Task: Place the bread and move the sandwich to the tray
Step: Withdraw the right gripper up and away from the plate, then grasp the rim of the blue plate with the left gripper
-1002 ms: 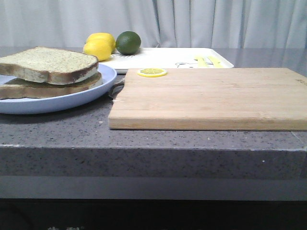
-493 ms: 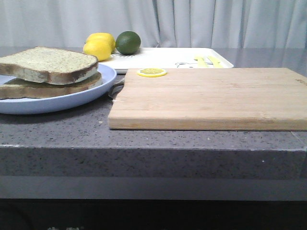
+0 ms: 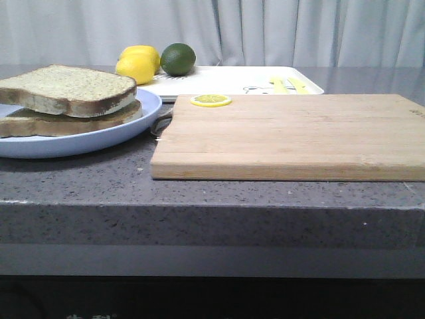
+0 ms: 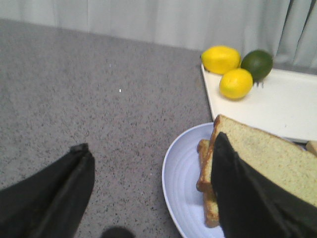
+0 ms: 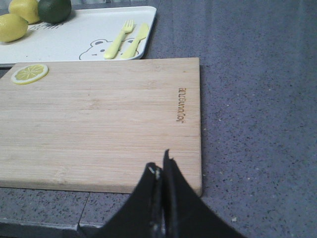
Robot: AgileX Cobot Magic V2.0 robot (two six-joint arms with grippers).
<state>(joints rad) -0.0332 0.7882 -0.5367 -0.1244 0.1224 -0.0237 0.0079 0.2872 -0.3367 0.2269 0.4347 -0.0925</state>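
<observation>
At the near edge of the grey speckled tabletop, the right gripper is hovering over the near right corner of the wooden board, its two dark fingers pressed together with nothing between them. The board is lying flat along the near edge, reaching toward the right side of the tabletop, with a line of lettering burnt into it near its right edge.

Toward the near left corner, the left gripper is hanging with its fingers spread wide apart and empty; one finger is showing over the bare tabletop, the other in front of the bread. That slice, pale greenish-tan on its face with a thick brown crust, is lying as the top layer of the sandwich, resting slightly askew on the lower slice. The sandwich is sitting on the round pale-blue plate, which is standing at the left side of the tabletop just beside the board's left edge.

On the board's far left corner a thin lemon slice is lying flat. Beyond the board, toward the far edge, the white tray is lying flat, showing a small bear drawing and carrying a yellow fork and a yellow knife side by side. At the tray's far left corner two lemons and a lime are bunched close together.
</observation>
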